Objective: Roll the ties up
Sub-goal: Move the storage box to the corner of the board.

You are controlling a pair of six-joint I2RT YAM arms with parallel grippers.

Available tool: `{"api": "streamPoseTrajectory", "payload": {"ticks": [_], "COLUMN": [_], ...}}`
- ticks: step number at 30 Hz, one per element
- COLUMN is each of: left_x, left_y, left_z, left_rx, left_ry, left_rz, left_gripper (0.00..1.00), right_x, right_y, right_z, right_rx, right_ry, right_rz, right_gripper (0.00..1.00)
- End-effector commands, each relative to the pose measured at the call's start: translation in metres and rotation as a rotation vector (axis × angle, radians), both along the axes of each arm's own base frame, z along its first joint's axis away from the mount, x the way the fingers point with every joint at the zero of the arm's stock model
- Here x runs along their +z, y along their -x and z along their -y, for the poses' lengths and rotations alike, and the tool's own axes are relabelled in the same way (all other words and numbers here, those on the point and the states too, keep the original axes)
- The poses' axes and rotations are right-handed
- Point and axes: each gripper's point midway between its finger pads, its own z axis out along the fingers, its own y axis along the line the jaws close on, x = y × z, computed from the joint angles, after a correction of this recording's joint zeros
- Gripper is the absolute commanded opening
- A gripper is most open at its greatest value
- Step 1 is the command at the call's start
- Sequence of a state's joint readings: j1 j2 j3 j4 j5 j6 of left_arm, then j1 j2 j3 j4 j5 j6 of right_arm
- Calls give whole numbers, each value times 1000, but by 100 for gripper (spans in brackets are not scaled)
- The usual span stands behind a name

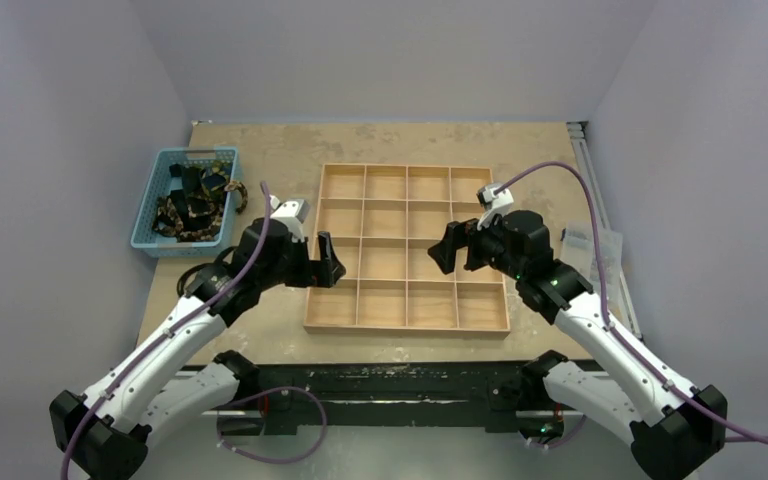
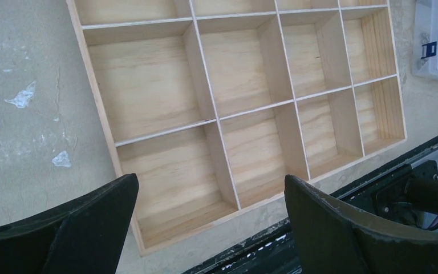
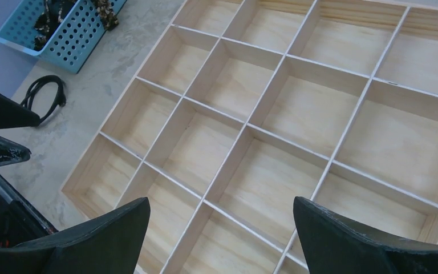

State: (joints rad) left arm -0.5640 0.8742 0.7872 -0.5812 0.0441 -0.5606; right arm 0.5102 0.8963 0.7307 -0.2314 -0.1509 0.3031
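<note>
Left gripper (image 1: 328,262) and right gripper (image 1: 448,250) are held agape, empty. Ties (image 1: 195,205) heaped in the blue basket (image 1: 143,215) at the table's far-left corner could be dragged out tangled together.

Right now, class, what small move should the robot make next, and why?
Probably swing the left gripper toward the blue basket: the ties lie heaped in it. Both it and the right gripper hang open and empty over the wooden tray, and the left one is nearer the basket.
</note>
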Motion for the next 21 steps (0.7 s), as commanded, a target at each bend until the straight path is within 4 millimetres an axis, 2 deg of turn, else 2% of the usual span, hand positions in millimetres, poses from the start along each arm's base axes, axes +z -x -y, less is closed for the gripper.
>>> {"api": "streamPoseTrajectory", "payload": {"ticks": [1,4,10,15,21], "left_x": [25,30,25,26,29], "left_y": [-6,-2,0,2,3], "left_z": [-2,-5,-11,-10,-10], "left_rx": [34,37,65,60,67], "left_ry": [52,58,36,47,59], "left_rz": [107,110,89,85,91], "left_gripper": [100,100,100,100,100], "right_x": [20,16,5,0,-32], "right_y": [9,25,68,118,177], "right_z": [-7,-18,-45,-71,-94], "right_rx": [50,125,308,508,666], "right_ry": [-35,-52,-57,-70,-47], "right_rz": [19,-9,-78,-164,-315], "right_gripper": [98,98,98,98,98]}}
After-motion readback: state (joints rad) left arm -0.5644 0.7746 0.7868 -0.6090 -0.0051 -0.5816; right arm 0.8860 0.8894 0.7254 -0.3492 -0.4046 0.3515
